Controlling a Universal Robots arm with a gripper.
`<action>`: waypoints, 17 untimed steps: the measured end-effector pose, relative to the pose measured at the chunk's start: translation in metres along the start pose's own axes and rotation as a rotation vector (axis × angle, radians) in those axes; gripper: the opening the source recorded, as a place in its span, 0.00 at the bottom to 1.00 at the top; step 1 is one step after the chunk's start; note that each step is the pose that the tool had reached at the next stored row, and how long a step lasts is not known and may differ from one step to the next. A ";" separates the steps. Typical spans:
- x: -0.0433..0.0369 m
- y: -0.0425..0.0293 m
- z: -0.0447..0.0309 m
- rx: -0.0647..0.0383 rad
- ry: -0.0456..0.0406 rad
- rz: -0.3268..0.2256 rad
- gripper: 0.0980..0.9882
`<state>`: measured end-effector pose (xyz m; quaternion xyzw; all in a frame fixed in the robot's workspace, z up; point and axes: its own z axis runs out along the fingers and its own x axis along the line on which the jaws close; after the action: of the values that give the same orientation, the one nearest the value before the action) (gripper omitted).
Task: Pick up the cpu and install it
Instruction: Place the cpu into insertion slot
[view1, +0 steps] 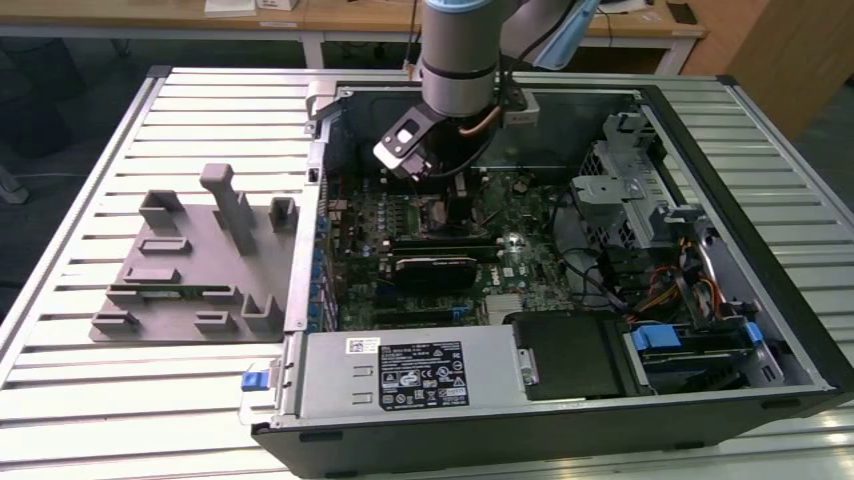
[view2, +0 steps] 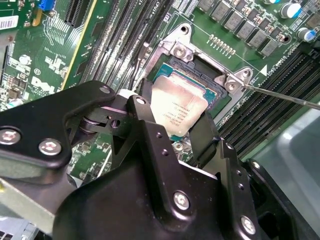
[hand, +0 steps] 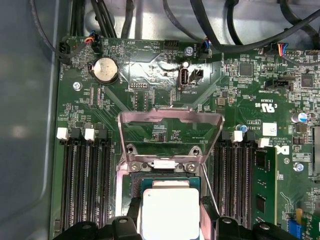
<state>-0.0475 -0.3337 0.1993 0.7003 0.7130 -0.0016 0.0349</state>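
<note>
Gripper (view2: 175, 114) fingers (view2: 204, 140) stand pressed in against two opposite edges of the cpu (view2: 179, 102), pinching it across its width, with its shiny silver-grey lid facing up between them. The cpu sits squarely over the socket (view2: 220, 97) on the motherboard (hand: 240, 100); whether it already rests in the socket or hangs just above it I cannot tell, since the gripper body covers its near edge in both wrist views. Just beyond it the metal load plate (hand: 170, 132) stands swung open, and the thin retention lever (view2: 285, 96) juts out free beside the socket. Memory slots (hand: 82, 175) flank the socket on both sides. In the exterior view the arm (view1: 461, 60) reaches down into the open computer case (view1: 400, 375), which lies on its side on the slatted tabletop (view1: 80, 400). The chip is likely light and rigid, its smooth lid slippery and its underside contacts fragile, so the thin side edges are the fair place to hold it, kept level, with only light force and no twisting against the socket.
</note>
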 end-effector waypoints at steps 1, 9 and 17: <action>0.0000 -0.0001 0.0006 0.000 -0.0001 0.000 0.50; 0.0019 -0.0009 0.0043 0.000 0.0020 0.006 0.50; 0.0042 -0.0016 0.0067 0.001 0.0051 0.016 0.50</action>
<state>-0.0489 -0.3299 0.1923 0.7060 0.7075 0.0002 0.0328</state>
